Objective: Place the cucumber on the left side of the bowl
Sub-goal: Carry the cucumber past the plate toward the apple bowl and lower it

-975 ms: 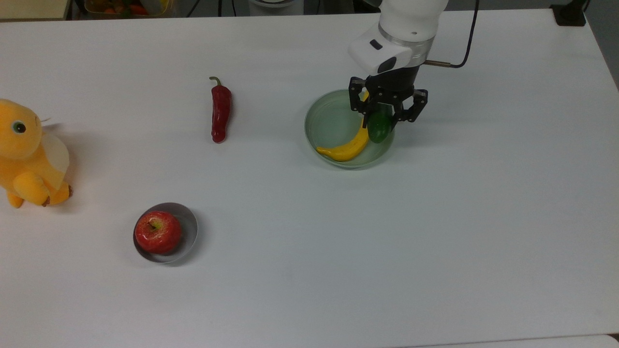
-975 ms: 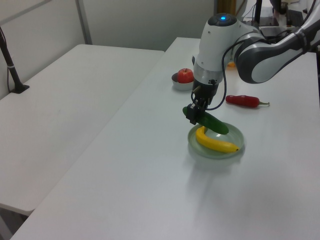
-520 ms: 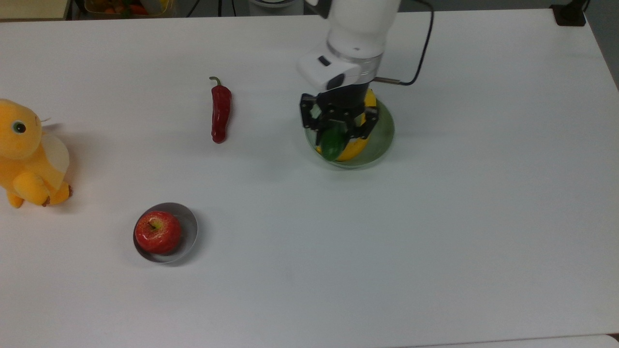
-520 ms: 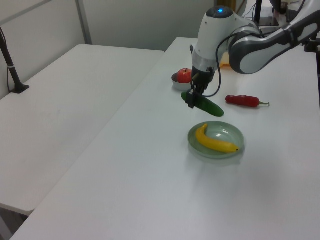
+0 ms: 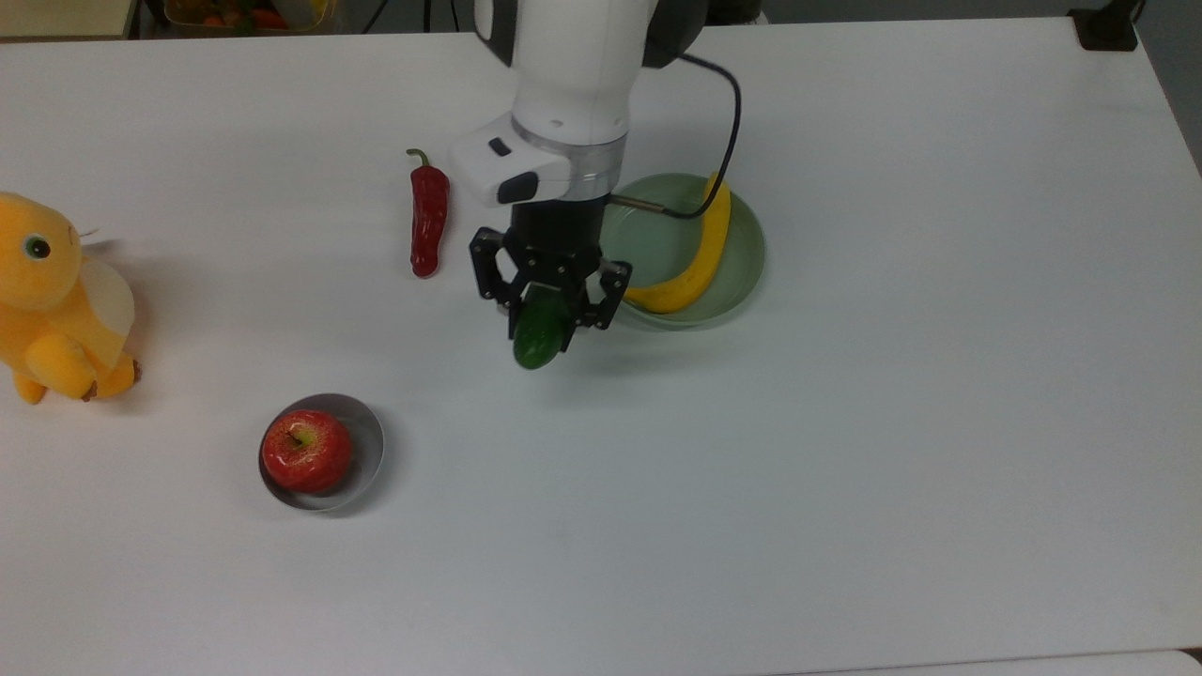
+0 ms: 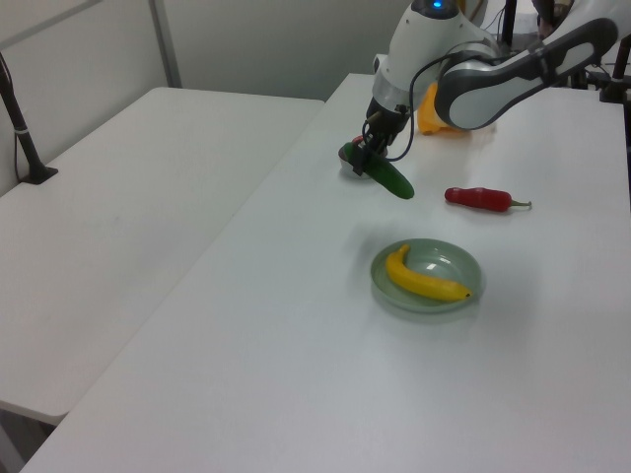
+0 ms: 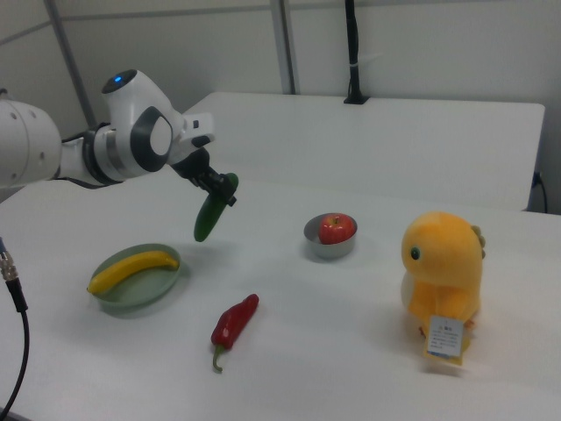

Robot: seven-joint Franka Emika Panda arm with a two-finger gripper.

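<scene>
White tabletop (image 5: 845, 469): black pincer (image 5: 549, 299), clamping smooth dark-green cucumber (image 5: 538, 335), is now clearing pale-green plate (image 5: 747, 253), nearing small grey metal bowl (image 5: 366, 441).

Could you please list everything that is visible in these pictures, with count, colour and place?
cucumber: one, dark green, held above the table, tilted.
bowl: one, grey metallic, on the table.
apple: one, red, inside the bowl.
chili pepper: one, red, on the table.
plate: one, pale green, on the table.
banana: one, yellow, in the plate.
plush toy: one, yellow, at the top view's left edge.
table: two, white.
claw: one, black, shut on the cucumber.
</scene>
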